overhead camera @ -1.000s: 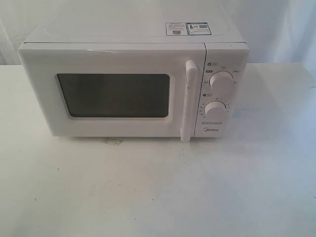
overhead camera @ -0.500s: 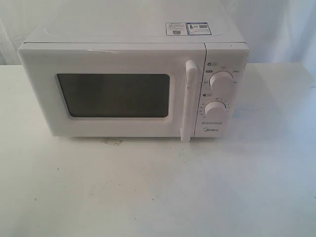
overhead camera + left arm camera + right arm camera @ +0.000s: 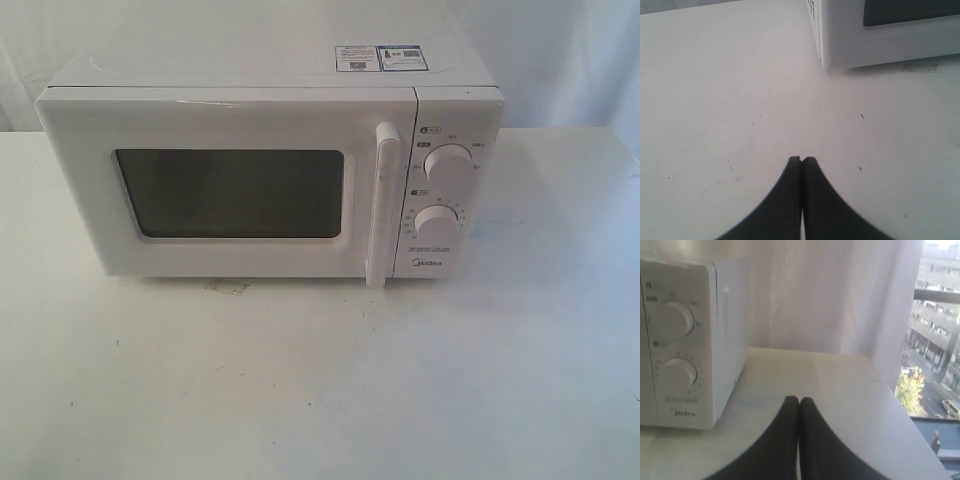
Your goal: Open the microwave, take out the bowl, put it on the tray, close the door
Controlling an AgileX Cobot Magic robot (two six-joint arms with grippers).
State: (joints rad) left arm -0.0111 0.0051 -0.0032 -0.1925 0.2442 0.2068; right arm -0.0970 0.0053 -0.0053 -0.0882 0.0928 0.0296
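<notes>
Squarely shut, boxy white microwave (image 3: pixel 250 65), dark rectangular window (image 3: pixel 230 193), speckled matte table (image 3: pixel 320 380), both tapered black jaws clenched empty

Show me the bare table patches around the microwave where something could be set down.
Widest: the table in front of the microwave, bare but for a small mark. Narrower strips lie left of its side wall and right of the knobs. Behind it, the curtain looks close: tight.
</notes>
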